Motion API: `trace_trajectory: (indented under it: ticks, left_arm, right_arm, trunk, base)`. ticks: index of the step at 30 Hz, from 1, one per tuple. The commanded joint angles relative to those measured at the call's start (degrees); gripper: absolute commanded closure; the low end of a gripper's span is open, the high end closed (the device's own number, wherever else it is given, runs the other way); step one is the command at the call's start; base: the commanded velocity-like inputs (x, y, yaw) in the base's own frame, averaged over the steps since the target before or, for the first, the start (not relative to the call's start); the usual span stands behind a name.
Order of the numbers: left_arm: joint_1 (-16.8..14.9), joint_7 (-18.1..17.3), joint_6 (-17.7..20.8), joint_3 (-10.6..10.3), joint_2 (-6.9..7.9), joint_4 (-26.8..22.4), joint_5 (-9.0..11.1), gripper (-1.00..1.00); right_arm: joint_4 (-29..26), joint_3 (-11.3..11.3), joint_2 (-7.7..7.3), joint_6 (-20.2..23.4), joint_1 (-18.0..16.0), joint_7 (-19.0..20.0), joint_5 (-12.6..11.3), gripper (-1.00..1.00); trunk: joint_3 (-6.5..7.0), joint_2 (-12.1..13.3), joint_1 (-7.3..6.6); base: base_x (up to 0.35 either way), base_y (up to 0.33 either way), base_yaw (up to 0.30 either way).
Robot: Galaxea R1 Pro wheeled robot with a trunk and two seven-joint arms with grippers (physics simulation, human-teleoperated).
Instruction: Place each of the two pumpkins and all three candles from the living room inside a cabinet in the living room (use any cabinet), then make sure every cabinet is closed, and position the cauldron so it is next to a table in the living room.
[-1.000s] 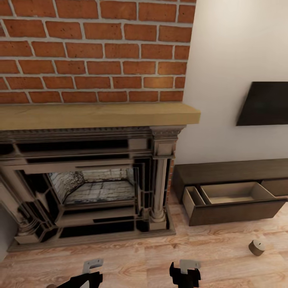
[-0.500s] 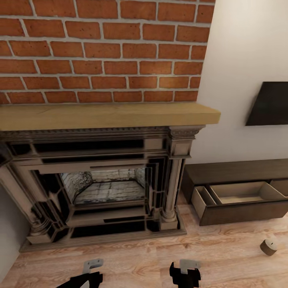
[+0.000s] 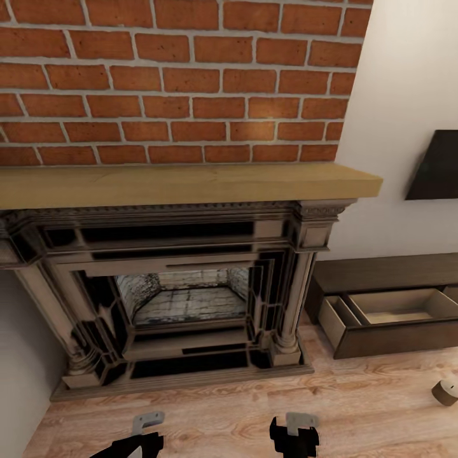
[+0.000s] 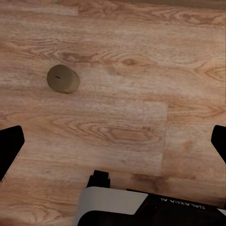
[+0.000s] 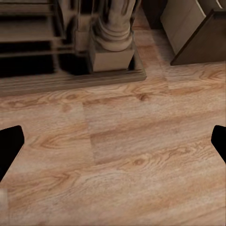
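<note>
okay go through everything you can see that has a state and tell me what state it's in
Cabinet: one drawer pulled open, looks empty.
Candle near the cabinet: on the floor, not stowed.
Candle under the left arm: lying on the floor.
Left gripper: open, empty.
Right gripper: open, empty.
Fireplace: unlit.

Fireplace, brick wall and wood floor

An ornate beige fireplace (image 3: 184, 299) fills the centre and lower left of the head view, its dark panels framing a grey brick firebox (image 3: 187, 296) in the middle. A pale wooden mantel shelf (image 3: 184, 183) runs across it from the left edge to right of centre, and above that a red brick wall (image 3: 178, 83) covers the upper left and centre. A white wall (image 3: 407, 83) takes the upper right, with a dark flat screen (image 3: 437, 166) at the right edge. Light wood plank floor (image 3: 254, 413) spans the bottom; the right wrist view shows a fireplace column base (image 5: 113, 40) standing on it.
</note>
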Motion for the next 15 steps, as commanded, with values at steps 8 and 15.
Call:
trace_trajectory:
  ticks: [8,15]
  left_arm:
    - [0.0,0.1,0.3,0.4,-0.05,-0.1,-0.5,-1.0]
    - [0.0,0.2,0.4,0.4,-0.16,0.0,-0.5,-1.0]
  right_arm:
    - [-0.1,0.5,0.0,-0.2,-0.1,-0.3,-0.4,-1.0]
    - [-0.1,0.5,0.0,-0.2,-0.1,-0.3,-0.4,-1.0]
  trunk:
    - [-0.12,-0.1,0.03]
    - [-0.12,-0.1,0.03]
  base:
    - [-0.016,0.334,0.0]
    - [-0.174,0.117,0.0]
